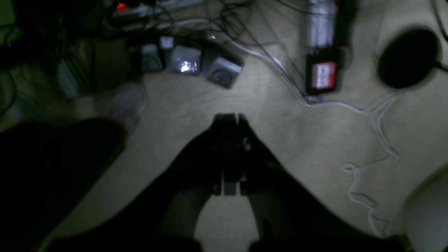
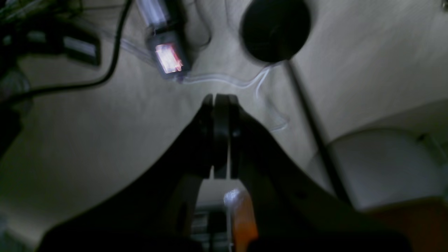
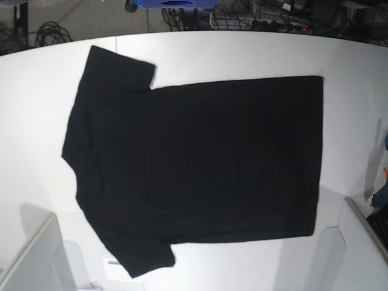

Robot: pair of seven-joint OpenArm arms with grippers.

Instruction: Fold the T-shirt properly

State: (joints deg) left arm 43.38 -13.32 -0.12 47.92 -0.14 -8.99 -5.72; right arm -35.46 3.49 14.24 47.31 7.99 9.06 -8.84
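The T-shirt (image 3: 194,163) lies flat, plain side up, across the white counter (image 3: 242,51), sleeves toward the base view's left. Both grippers, left (image 1: 229,119) and right (image 2: 220,99), point at the floor beyond it, jaws pressed together on nothing. Risk: closed jaws reaching the cloth would bunch rather than pinch it.

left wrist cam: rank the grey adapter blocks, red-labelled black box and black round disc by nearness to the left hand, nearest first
Measured from the shut left hand, as the left wrist view shows it:
1. grey adapter blocks: just past the tips, slightly left.
2. red-labelled black box: upper right.
3. black round disc: far right, near the frame edge.
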